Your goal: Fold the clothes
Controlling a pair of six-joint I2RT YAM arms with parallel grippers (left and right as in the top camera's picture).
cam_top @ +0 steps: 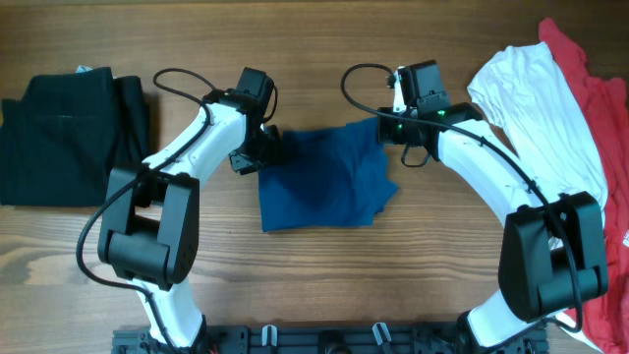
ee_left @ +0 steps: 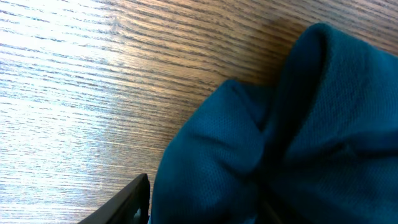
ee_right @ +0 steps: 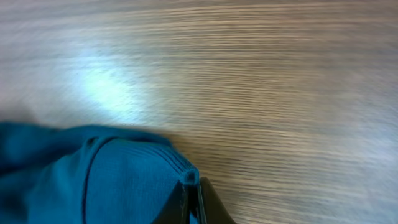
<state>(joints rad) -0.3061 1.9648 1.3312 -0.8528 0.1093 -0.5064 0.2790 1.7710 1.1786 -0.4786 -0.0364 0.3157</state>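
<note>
A royal-blue shirt point(cam_top: 324, 182), folded into a rough square, lies at the table's middle. My left gripper point(cam_top: 267, 149) is at its upper left corner, part open at a bunch of the blue cloth point(ee_left: 267, 155); one dark finger point(ee_left: 127, 202) shows beside the cloth. My right gripper point(cam_top: 385, 131) is at the upper right corner, shut on a pinched edge of the blue shirt point(ee_right: 124, 180), with the fingertips point(ee_right: 193, 186) closed tight on it. A folded black garment point(cam_top: 69, 138) lies at the far left. A white garment point(cam_top: 536, 108) and a red garment point(cam_top: 604, 118) lie at the far right.
The wooden table point(cam_top: 324, 39) runs under everything. The white garment lies under my right arm. A dark rail point(cam_top: 324, 339) runs along the front edge between the arm bases.
</note>
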